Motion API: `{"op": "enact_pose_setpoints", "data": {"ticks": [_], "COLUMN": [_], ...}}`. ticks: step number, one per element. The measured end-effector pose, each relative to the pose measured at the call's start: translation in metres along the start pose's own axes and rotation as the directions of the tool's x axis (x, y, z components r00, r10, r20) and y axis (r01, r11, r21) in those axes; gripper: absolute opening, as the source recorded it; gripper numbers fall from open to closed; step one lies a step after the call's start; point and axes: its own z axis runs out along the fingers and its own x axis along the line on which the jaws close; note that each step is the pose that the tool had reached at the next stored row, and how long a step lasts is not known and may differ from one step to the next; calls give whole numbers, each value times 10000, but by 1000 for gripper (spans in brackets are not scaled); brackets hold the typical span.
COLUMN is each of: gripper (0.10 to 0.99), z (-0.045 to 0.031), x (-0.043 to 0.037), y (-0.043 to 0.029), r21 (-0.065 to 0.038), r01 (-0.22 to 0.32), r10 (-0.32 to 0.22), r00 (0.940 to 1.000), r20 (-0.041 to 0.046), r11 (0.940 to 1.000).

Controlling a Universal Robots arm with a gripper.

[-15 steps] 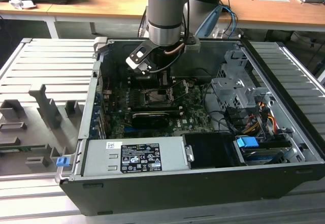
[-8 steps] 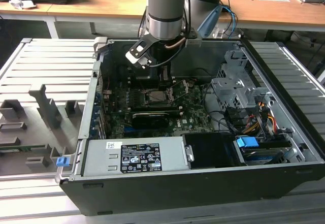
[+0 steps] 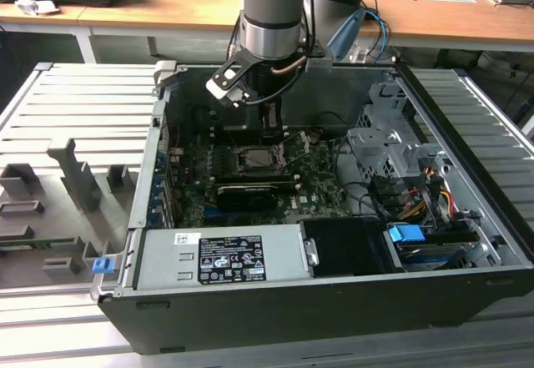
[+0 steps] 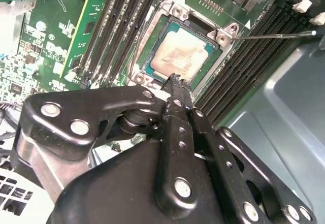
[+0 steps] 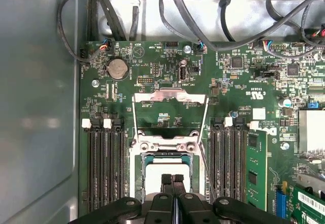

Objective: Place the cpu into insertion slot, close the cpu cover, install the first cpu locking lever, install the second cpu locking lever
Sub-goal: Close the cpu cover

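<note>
**Operator:** Where's the chip, and where's my claw to it?

**Spotter:** Your chip [image 4: 179, 55] lies flat in the socket [image 5: 163, 144], pale metal top up. In the exterior view that's about mid-board, toward the far wall of the case. Your claw [image 5: 172, 179] hangs straight over it, fingers pinched together with nothing between them. In the second wrist view the tip meets the chip's edge nearest the claw. I can't tell whether it's touching or just above.

**Operator:** And the cover?

**Spotter:** The cover [image 5: 170, 96] is swung open, off the chip, on the side of the socket away from your fingertips. One thin wire lever [image 4: 274, 34] sticks out over the black memory slots [image 4: 238, 71] and looks unhooked.

**Operator:** How will these handle?

**Spotter:** I'd judge the chip light, thin and stiff, with a smooth top that a pad would slip on. If you hold it at all, take it by two opposite edges. Don't press on the middle, because the contacts underneath are likely delicate. It looks square to the socket, so you shouldn't need to shift it.

The cover is a thin, stiff frame on a hinge, light but with narrow bars. Take or push it on its free cross-bar, away from the window. The lever is a slim, springy rod that's easy to slide off, so catch it near its bent end.
</note>
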Motion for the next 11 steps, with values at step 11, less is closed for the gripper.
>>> {"op": "enact_pose_setpoints", "data": {"ticks": [11], "gripper": [106], "z": [-195], "x": [2], "y": [8], "r21": [-14], "r01": [0], "r10": [0], "r00": [10000], "r20": [0], "r11": [10000]}}
